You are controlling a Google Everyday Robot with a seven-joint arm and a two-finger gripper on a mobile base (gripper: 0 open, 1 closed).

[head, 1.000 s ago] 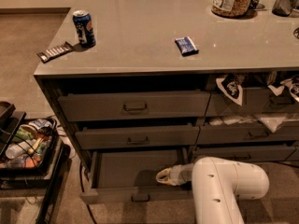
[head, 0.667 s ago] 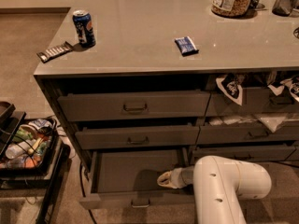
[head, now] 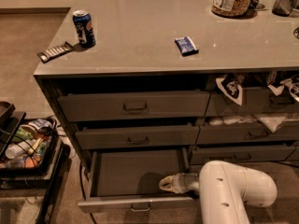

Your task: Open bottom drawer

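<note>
The wide dark grey bottom drawer (head: 126,169) stands pulled out, with open room above its left half. The pale gripper (head: 169,183) and bulky white robot arm (head: 233,192) fill its right. The grey middle drawer (head: 138,136) overhangs the back. A black wire cart (head: 28,148) stands close on the left.

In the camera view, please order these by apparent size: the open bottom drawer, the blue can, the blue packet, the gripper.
1. Wide dark grey bottom drawer, open.
2. Pale gripper, over that drawer's floor, and blue metal can: look alike, unranked.
3. Flat blue packet.
</note>
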